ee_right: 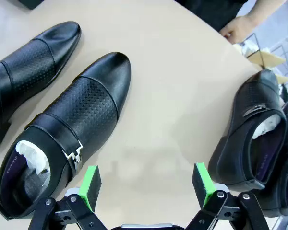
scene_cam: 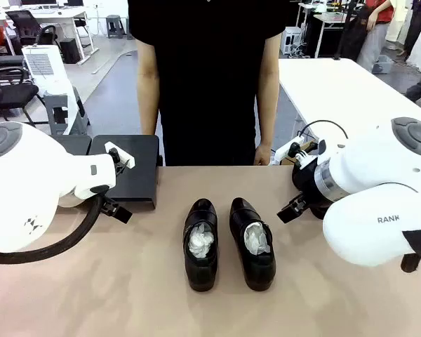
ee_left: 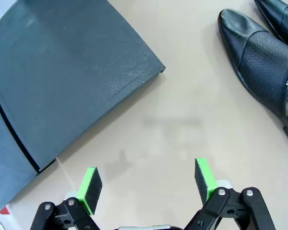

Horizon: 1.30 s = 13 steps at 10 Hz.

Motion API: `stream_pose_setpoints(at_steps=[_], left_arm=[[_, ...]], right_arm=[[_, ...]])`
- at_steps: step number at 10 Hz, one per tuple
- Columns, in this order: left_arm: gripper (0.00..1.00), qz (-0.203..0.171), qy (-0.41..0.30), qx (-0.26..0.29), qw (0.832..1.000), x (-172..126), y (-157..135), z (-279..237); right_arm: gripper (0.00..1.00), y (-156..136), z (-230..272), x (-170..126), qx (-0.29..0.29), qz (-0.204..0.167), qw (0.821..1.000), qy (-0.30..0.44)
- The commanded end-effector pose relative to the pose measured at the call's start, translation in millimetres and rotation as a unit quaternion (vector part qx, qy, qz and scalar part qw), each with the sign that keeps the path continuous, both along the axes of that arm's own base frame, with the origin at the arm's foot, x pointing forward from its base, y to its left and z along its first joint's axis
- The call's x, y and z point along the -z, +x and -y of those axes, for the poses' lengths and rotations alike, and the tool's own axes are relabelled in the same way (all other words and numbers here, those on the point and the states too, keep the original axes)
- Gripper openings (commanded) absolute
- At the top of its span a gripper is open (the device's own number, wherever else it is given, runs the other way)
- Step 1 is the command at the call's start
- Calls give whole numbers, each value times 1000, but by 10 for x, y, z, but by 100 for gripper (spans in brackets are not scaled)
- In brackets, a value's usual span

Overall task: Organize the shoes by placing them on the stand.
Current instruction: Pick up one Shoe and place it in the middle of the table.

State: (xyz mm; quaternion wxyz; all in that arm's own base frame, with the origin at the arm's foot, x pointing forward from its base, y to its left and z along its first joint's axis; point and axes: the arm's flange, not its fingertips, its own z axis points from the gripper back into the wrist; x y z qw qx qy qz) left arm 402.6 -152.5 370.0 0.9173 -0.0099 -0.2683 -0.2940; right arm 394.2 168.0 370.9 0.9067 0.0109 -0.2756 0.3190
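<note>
My left gripper (ee_left: 147, 184) and right gripper (ee_right: 146, 186) both hang spread and empty over the beige table (scene_cam: 91, 295) — two shoes (scene_cam: 201, 243) right of the stand (scene_cam: 130, 172), office chairs (scene_cam: 10, 91) beyond it.

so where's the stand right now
In the front view the stand lies at the far edge of the table, on the robot's left, apart from the nearest shoe to its right; in the left wrist view it is upper left.

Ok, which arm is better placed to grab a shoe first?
Probably right: the right gripper, open, hangs close beside the nearest shoe; the left gripper, also open, sits over bare table by the stand.
</note>
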Motion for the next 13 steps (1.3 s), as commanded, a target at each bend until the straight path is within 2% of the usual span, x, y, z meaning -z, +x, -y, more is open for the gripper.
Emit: stream_pose_setpoints(at_steps=[1, 13], left_arm=[[100, 0, 0, 0, 1000, -2, -1, 0], [100, 0, 0, 0, 1000, -2, -1, 0]], right_arm=[[100, 0, 0, 0, 0, 0, 1000, 0], [100, 0, 0, 0, 0, 0, 1000, 0]])
